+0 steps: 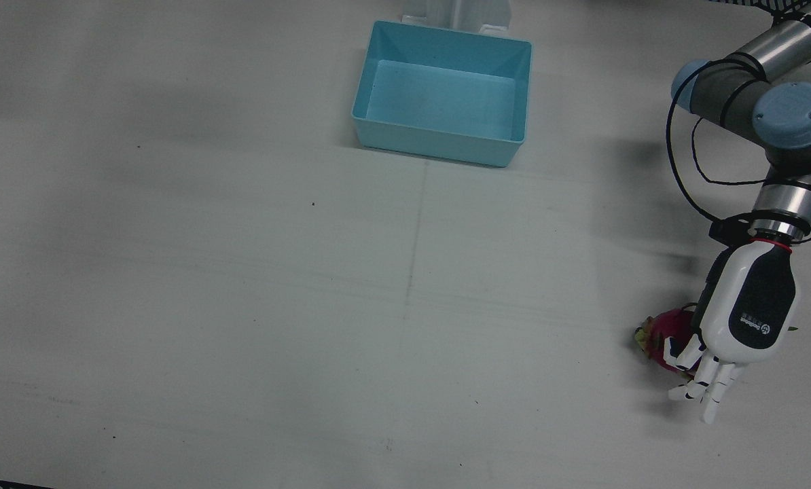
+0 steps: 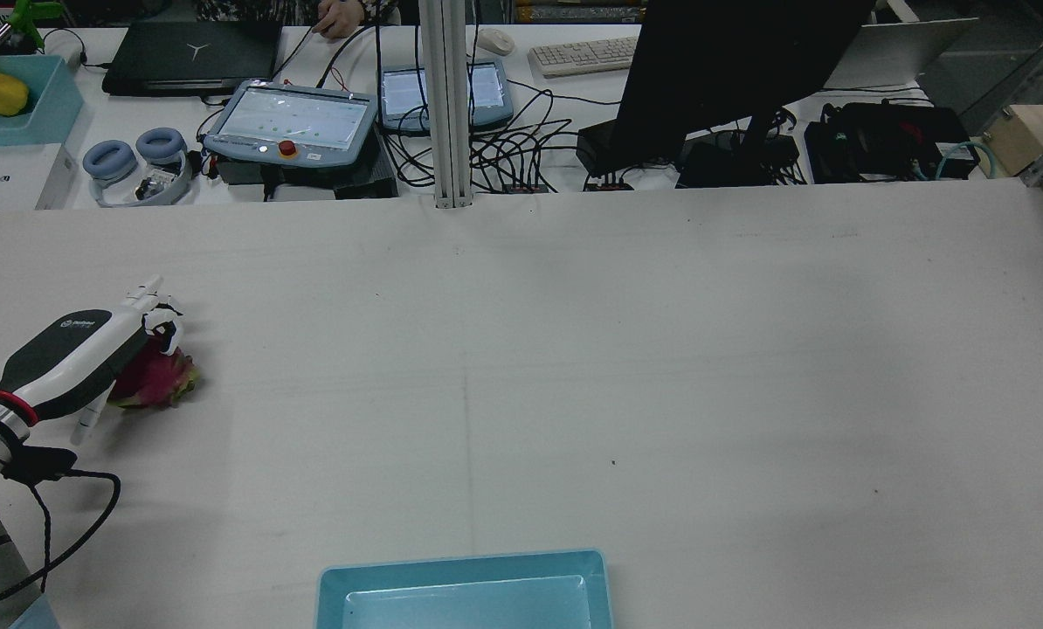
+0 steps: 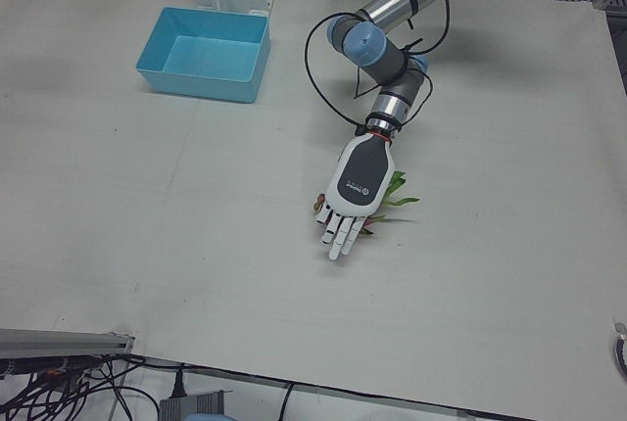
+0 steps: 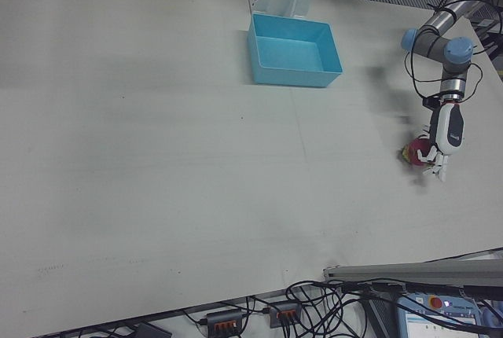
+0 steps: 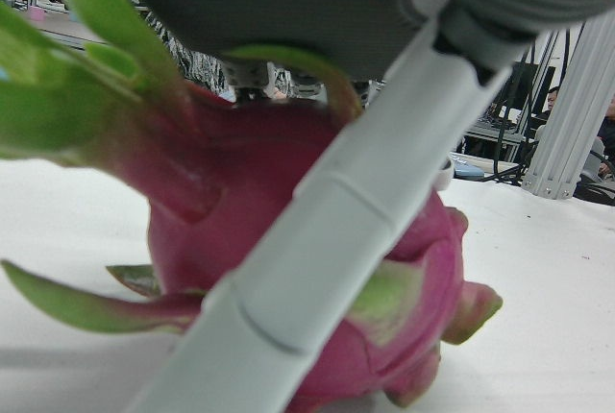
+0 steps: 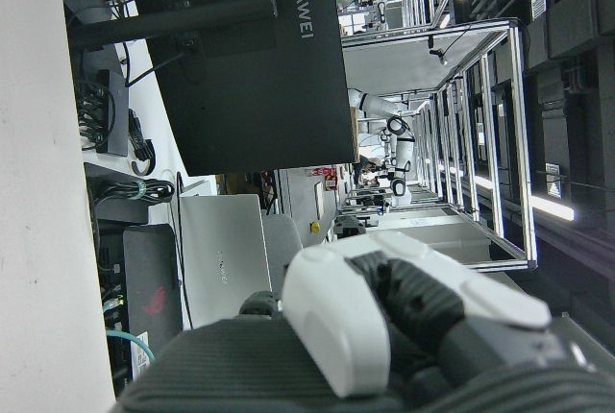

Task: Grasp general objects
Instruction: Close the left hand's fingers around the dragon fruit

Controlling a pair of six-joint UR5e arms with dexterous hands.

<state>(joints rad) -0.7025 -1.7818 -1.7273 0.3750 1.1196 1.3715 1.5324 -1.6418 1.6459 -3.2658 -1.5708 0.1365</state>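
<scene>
A pink dragon fruit (image 1: 662, 333) with green scales lies on the white table, well in from its edge, on the robot's left side; it also shows in the rear view (image 2: 162, 382) and the right-front view (image 4: 411, 152). My left hand (image 1: 748, 309) lies palm-down over the fruit with its fingers stretched out past it, open. In the left hand view the fruit (image 5: 240, 230) fills the frame just under the palm, and one finger (image 5: 327, 240) crosses in front of it. My right hand (image 6: 384, 327) shows only as a part in its own view, well away from the fruit.
A light-blue bin (image 1: 439, 144) with nothing in it stands at the table's middle by the pedestals, far from the fruit. The table's edge runs well away from the left hand. Monitors, cables and a keyboard (image 2: 574, 57) lie on the desk beyond the table.
</scene>
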